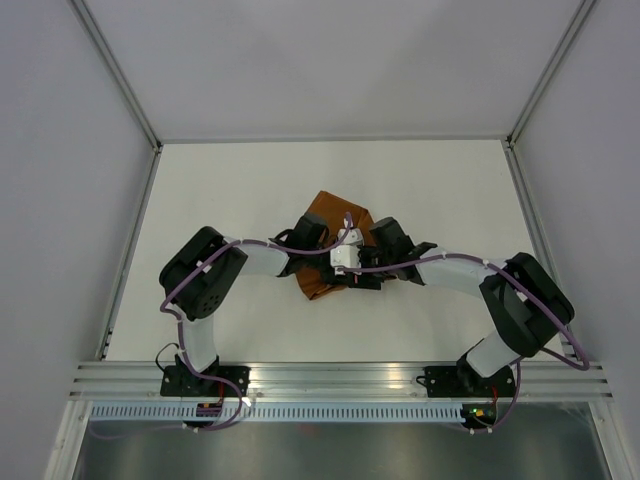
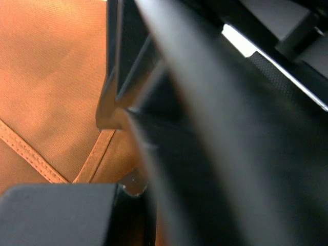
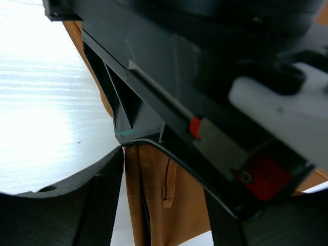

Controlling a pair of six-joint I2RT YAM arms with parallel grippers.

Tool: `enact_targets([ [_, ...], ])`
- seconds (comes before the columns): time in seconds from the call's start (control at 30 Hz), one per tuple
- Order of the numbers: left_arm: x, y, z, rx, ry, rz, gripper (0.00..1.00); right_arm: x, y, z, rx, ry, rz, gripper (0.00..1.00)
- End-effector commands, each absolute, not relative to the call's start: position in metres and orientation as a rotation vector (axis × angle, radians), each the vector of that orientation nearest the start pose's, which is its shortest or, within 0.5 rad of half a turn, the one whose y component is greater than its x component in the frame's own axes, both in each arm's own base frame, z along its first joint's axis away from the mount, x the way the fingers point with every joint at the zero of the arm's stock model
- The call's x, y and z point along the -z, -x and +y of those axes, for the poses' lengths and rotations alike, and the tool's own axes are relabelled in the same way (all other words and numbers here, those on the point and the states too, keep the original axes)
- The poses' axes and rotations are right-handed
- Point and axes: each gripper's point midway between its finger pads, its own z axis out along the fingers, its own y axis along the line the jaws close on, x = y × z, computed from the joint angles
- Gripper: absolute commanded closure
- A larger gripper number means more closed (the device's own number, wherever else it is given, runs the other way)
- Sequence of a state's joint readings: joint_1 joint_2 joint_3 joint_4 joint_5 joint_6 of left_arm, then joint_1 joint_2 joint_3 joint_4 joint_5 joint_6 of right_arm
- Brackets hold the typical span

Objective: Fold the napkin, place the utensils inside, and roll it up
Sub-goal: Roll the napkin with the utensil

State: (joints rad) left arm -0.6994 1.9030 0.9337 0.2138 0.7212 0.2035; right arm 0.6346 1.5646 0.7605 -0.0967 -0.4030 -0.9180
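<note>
So the right claw (image 3: 156, 205) is spread wide, with one black finger (image 3: 61, 205) on each side of a fold of the napkin (image 1: 335, 212). The cloth runs up between them and neither side is clearly pinching it, so I'd call it straddling, not gripping. The left claw (image 1: 322, 246) is the annoying one. Its own camera is jammed so close that most of the shot is blurry black plastic. I honestly can't tell if it's clamped on the fabric or just sitting on it, only that it's right down at the cloth. From above, both claws meet nose to nose over the middle of the napkin. It lies bunched and partly folded directly beneath them on the white surface (image 1: 250, 190), with a corner poking out beyond the claws and a darker flap on their near side. The fabric is a plain rust-orange weave with a fine texture. A flat stitched hem (image 2: 31, 154) runs diagonally just below the left claw and meets a second hem in a V. Right in front of the right claw's camera is the other arm's head, matte black and angular, with a white housing (image 3: 287, 107) and some red patches (image 3: 264, 177). Purple cables (image 1: 450, 258) trail along both arms. Beside the right claw the surface is glossy white with faint streaks.
</note>
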Motion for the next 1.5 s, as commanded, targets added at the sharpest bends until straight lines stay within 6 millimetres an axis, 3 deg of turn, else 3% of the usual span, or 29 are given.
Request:
enact_targets([
  [0.0, -0.024, -0.246, -0.364, 1.107, -1.394, 1.852, 0.98, -0.032, -0.275, 0.259, -0.370, 1.858, 1.551, 0.36],
  [0.1, -0.025, -0.246, -0.364, 1.102, -1.400, 1.844, 0.98, -0.026, -0.274, 0.255, -0.364, 1.897, 1.567, 0.41],
  [0.33, -0.028, -0.249, -0.365, 1.096, -1.403, 1.826, 0.98, -0.020, -0.263, 0.247, -0.386, 1.945, 1.596, 0.40],
  [0.57, -0.031, -0.246, -0.366, 1.116, -1.409, 1.811, 0.98, -0.048, -0.270, 0.243, -0.433, 1.841, 1.586, 0.39],
  [0.73, -0.033, -0.241, -0.367, 1.143, -1.425, 1.799, 0.98, -0.077, -0.278, 0.219, -0.464, 1.719, 1.578, 0.39],
  [0.8, -0.033, -0.239, -0.367, 1.155, -1.430, 1.797, 0.98, -0.078, -0.272, 0.209, -0.479, 1.694, 1.573, 0.39],
  [0.83, -0.032, -0.238, -0.366, 1.160, -1.432, 1.799, 0.98, -0.088, -0.272, 0.207, -0.459, 1.685, 1.533, 0.39],
  [1.07, -0.025, -0.220, -0.360, 1.160, -1.445, 1.835, 0.98, -0.079, -0.239, 0.182, -0.491, 1.717, 1.475, 0.37],
  [1.2, -0.028, -0.216, -0.359, 1.156, -1.446, 1.828, 0.98, -0.072, -0.221, 0.184, -0.571, 1.803, 1.418, 0.36],
  [1.47, -0.040, -0.206, -0.368, 1.209, -1.461, 1.775, 0.98, -0.066, -0.208, 0.186, -0.619, 1.875, 1.333, 0.35],
])
